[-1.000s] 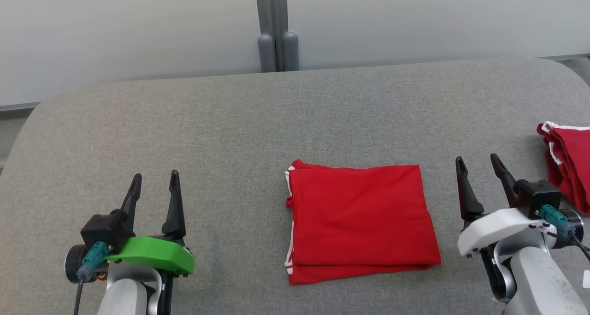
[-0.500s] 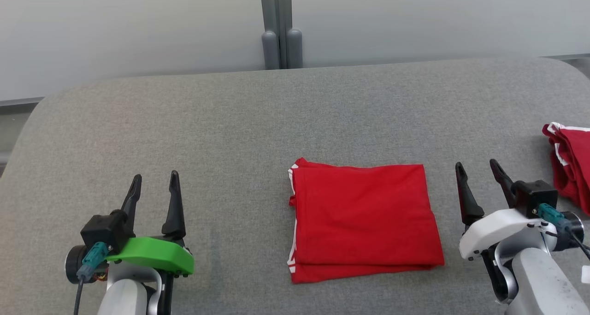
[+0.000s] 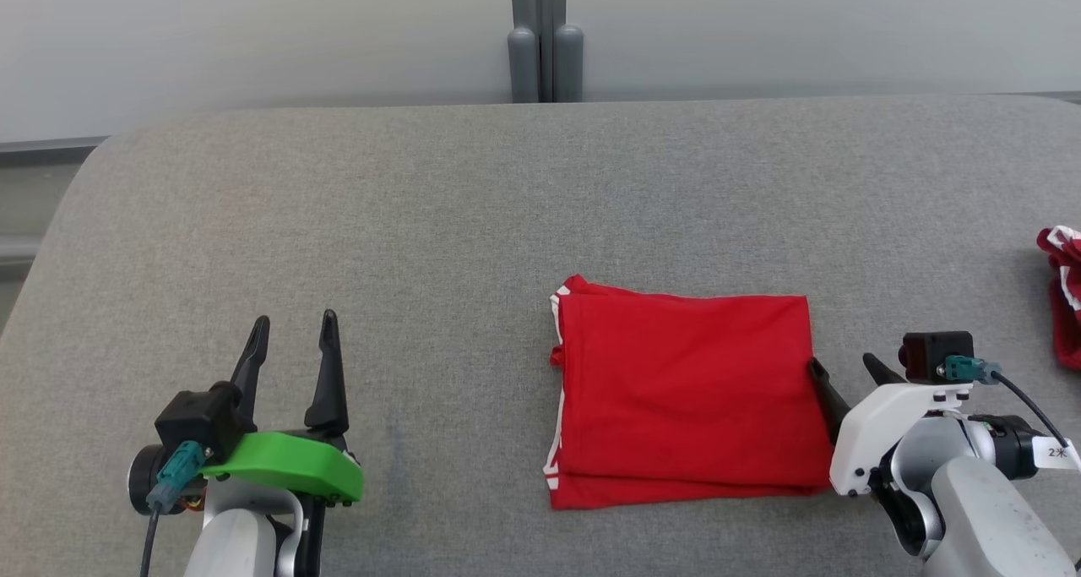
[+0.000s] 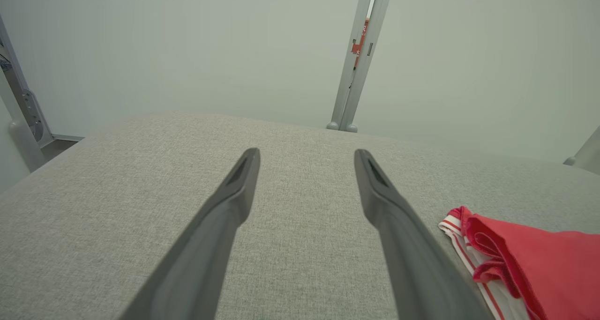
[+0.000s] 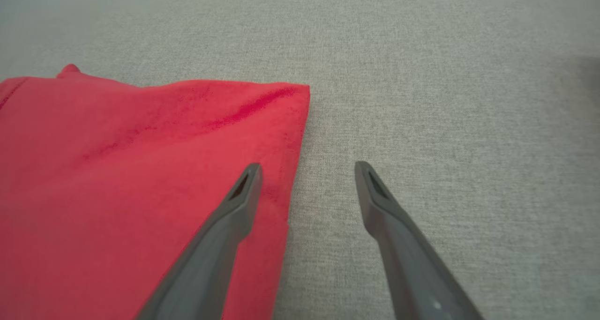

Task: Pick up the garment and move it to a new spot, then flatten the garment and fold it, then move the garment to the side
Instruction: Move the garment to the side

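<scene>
Head cam overhead, wrist cams low, fwd, all share garment [image 3: 684, 400]

Matt red cloth garment [image 3: 688, 400] on rough grey woven fabric surface [image 3: 422, 222].

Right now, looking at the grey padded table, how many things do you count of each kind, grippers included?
Red garments: 2 (folded red garment in the middle; second red garment at the right edge of the head view)
Grippers: 2 (left gripper and right gripper, both open)
Total: 4
</scene>
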Tool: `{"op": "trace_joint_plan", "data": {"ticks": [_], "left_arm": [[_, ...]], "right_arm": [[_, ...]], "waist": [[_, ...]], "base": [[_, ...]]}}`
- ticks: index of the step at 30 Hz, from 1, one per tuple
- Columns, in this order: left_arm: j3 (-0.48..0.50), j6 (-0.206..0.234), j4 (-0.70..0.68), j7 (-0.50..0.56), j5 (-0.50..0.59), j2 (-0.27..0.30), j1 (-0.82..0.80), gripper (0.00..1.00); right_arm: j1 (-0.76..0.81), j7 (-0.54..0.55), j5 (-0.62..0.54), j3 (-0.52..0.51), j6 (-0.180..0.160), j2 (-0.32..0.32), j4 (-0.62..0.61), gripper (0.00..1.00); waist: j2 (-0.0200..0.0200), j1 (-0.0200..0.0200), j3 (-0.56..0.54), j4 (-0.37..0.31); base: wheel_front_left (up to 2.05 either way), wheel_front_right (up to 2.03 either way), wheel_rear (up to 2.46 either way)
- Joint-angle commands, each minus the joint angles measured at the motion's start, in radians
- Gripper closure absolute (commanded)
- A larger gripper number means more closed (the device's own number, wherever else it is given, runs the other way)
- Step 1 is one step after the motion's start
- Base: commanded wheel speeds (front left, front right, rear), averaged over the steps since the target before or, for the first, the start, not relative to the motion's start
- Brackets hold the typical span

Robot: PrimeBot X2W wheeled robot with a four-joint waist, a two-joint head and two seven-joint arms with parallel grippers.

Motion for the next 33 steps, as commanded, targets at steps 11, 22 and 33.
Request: {"op": "trace_joint_plan", "data": {"ticks": [11, 22, 33], "left_arm": [[-0.009, -0.004, 0.004, -0.003, -0.005, 0.002, -0.023, 0.00], [-0.024, 0.007, -0.009, -0.003, -0.018, 0.002, -0.039, 0.00], [-0.040, 0.011, -0.052, -0.003, -0.045, 0.002, -0.077, 0.00]], "right_arm": [[-0.007, 0.121, 0.052, 0.051, -0.001, 0.019, 0.114, 0.00], [-0.066, 0.205, 0.043, 0.214, -0.003, -0.106, 0.120, 1.00], [-0.269, 0.295, 0.003, 0.407, -0.002, -0.325, -0.047, 1.00]], "waist": [[0.0000, 0.0000, 0.032, 0.039], [0.0000, 0.0000, 0.052, 0.053], [0.0000, 0.0000, 0.144, 0.016]], "base": [[0.00, 0.00, 0.00], [0.00, 0.00, 0.00], [0.00, 0.00, 0.00]]}}
